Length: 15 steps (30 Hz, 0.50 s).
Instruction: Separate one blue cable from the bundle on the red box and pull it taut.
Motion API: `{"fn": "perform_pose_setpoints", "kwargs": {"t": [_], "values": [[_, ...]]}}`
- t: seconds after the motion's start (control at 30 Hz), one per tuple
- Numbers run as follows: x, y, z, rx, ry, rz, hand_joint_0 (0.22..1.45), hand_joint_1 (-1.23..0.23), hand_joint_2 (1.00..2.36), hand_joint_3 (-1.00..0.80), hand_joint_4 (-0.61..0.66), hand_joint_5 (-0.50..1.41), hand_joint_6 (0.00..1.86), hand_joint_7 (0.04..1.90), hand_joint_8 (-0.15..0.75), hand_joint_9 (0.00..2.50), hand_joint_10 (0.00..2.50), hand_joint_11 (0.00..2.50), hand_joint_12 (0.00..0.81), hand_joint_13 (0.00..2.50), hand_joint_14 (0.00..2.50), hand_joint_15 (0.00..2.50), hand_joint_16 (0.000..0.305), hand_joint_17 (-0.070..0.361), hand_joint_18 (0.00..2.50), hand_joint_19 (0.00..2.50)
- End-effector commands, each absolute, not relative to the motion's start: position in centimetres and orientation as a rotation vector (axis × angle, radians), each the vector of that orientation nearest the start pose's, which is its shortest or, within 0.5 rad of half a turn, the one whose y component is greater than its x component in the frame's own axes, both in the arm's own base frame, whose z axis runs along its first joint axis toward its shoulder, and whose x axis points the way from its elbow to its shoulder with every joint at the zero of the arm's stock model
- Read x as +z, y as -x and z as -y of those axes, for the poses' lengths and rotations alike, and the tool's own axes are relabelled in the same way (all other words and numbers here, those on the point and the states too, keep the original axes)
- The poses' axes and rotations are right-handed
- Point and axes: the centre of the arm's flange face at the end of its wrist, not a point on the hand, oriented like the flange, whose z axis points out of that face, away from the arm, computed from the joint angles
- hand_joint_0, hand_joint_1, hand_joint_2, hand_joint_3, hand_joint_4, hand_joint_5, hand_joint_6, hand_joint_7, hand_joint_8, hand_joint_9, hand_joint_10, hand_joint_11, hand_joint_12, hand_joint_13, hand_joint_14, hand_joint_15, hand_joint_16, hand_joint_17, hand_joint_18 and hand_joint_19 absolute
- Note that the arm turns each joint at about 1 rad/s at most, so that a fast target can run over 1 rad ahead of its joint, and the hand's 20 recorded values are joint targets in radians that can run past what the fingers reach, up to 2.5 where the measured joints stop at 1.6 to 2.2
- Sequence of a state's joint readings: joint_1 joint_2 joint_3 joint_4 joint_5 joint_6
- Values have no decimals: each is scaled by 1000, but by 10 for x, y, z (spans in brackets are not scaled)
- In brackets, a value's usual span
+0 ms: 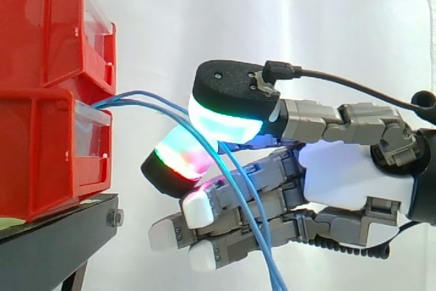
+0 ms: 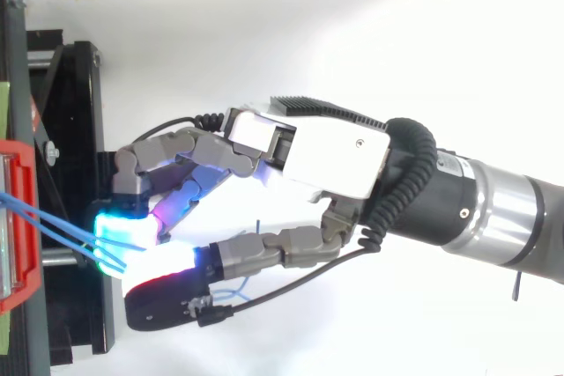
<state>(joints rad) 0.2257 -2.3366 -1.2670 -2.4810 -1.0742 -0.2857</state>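
at the left of the side view, stacked red plastic bins (image 1: 41, 148) are carried on a black metal stand (image 1: 61, 226), and a white curtain (image 1: 272, 11) is hung behind. thin blue cables (image 1: 122, 97) are seen coming out from between the upper and lower bin. they are held close together at the bin face, then arched rightward and dropped away below the hand. in the top view the same cables (image 2: 62, 228) are run from the red bin edge to the glowing pads.

further right, the hand (image 1: 354, 175) is extended level from the right edge, with its fingertips pointed toward the bins. two thick pads are closed toward each other: an upper pad (image 1: 225, 120) lit cyan and green, and a lower pad (image 1: 178, 158) lit green and red. at least one cable is seen to enter the gap between them, so the hand is judged to be pinched shut on the cables. whether one strand or more is caught cannot be told. the other fingers are held nearly straight lower down, and the cables are draped across them.

as for progress, the bundle is judged to be reached and a pinch made, but separation cannot be confirmed. nothing is pulled taut: a slack curve is shown between bin and pads, and loose lengths are hung past the fingers. what is left is judged to be the isolating of one strand, if that is not done, and a draw away from the bins until the line is straight.
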Motion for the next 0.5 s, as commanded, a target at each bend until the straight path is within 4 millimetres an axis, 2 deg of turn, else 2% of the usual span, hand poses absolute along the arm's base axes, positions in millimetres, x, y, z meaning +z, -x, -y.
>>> {"fn": "perform_pose_setpoints", "kwargs": {"t": [0.0,0.1,0.2,0.27,0.4,0.43,0.47], "values": [[221,-767,9,894,-1093,-1015,578,-780,1016,-147,210,-107,857,1271,374,945,11,505,411,693,9,290,49,111,708,345],[228,-764,11,881,-1100,-1032,589,-833,1019,-129,174,-117,871,1269,359,929,14,514,399,684,9,293,47,105,699,355],[229,-762,13,873,-1106,-1041,618,-895,1022,-117,140,-129,883,1346,351,917,15,532,390,690,10,303,45,101,709,362],[231,-761,13,873,-1106,-1041,630,-915,1022,-125,117,-136,895,1316,350,915,13,551,391,695,12,308,45,101,716,362],[239,-758,14,863,-1112,-1051,644,-935,1017,-230,134,-148,900,1244,342,904,13,563,390,698,10,301,45,101,726,351],[241,-758,14,865,-1111,-1053,636,-932,1012,-336,183,-149,898,1199,341,904,13,564,389,698,10,305,45,101,727,356],[242,-757,14,861,-1113,-1054,633,-921,1010,-369,195,-148,897,1195,341,904,13,564,387,699,10,306,45,101,726,358]]}}
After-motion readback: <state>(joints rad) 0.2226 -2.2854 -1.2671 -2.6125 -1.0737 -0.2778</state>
